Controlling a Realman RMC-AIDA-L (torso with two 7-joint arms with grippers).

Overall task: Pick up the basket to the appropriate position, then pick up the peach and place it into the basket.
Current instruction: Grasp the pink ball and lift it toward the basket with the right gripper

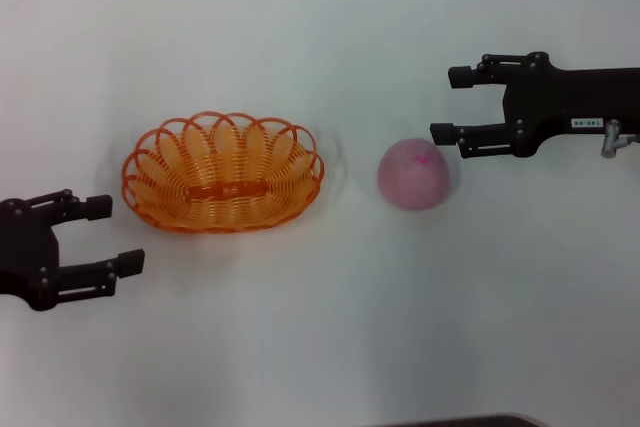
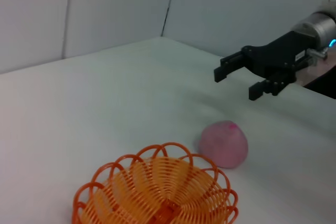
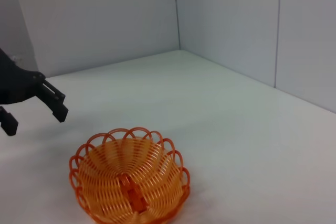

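Observation:
The orange wire basket [image 1: 165, 182] sits upright and empty on the white table, left of centre. The pink peach [image 1: 414, 174] rests on the table to its right, apart from it. My left gripper [image 1: 115, 235] is open and empty, low at the near left of the basket, not touching it. My right gripper [image 1: 450, 105] is open and empty, just right of and behind the peach. The left wrist view shows the basket [image 2: 157, 192], the peach [image 2: 224, 143] and the right gripper [image 2: 235, 85]. The right wrist view shows the basket [image 3: 131, 182] and the left gripper [image 3: 35, 121]; the peach is out of that view.
The white table [image 1: 320, 327] spreads wide in front of the basket and peach. White walls [image 3: 226, 19] stand behind the table. A dark edge [image 1: 460, 421] shows at the near side.

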